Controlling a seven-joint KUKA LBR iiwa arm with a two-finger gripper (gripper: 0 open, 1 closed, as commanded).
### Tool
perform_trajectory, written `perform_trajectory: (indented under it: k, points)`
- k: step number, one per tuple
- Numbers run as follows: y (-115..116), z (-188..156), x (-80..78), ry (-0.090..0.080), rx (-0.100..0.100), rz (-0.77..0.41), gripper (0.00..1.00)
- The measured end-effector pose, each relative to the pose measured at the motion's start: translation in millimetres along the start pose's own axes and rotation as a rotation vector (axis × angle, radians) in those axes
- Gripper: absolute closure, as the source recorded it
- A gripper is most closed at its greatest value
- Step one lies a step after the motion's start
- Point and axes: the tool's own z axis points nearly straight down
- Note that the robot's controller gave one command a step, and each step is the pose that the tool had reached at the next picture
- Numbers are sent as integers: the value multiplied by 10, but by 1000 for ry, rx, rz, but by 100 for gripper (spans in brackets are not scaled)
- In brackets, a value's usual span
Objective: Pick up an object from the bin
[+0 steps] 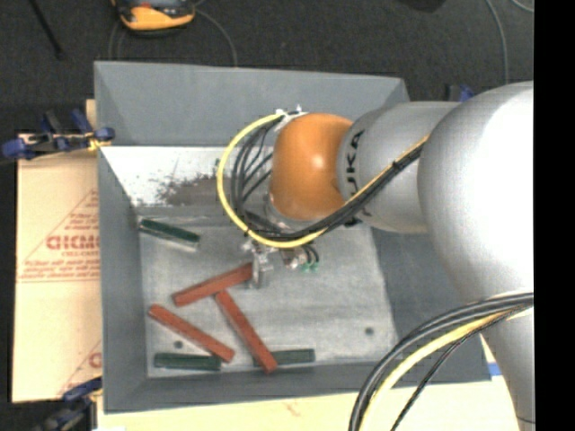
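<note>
– Locating the pincer (pixel 259 269) in the camera view: where does it stand?

– Just toward 12 o'clock from the centre of the bin (pixel 346 308), directly below the orange wrist cover (pixel 305 169). It hangs at the upper end of a red-brown bar (pixel 211 288). This bar lies flat on the bin floor and runs from the centre out toward 8 o'clock. Contact with the bar looks likely but is not certain. Pincer opening: cannot tell, because wrist and cables crowd it.

– What lies close by?

– A second red-brown bar (pixel 244 330) runs from near the centre toward 6 o'clock, its top end close to the first bar. A third red-brown bar (pixel 190 333) lies at 7 o'clock. Dark green bars lie at 10 o'clock (pixel 169 232), at 7 o'clock by the wall (pixel 186 362) and at 6 o'clock (pixel 292 357).

– How will the first bar handle?

– Judgement only: stiff, straight and light, with no give under pressure. Its smooth faces may slip. Grip across the narrow width, near mid-length, though the second bar's top end lies right against it there. A hold at the end would likely let the bar pivot downward and slide out.
</note>
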Motion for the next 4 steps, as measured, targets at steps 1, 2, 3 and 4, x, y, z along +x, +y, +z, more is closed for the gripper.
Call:
perform_trajectory:
  k: [1,2,3,4]
  points:
    - [0,0,0,0,0,0,100]
    - [863,47,-229,-4,-2,-260,0]
    - [841,46,-230,-3,-2,-257,100]
    - [841,46,-229,-3,-2,-257,100]
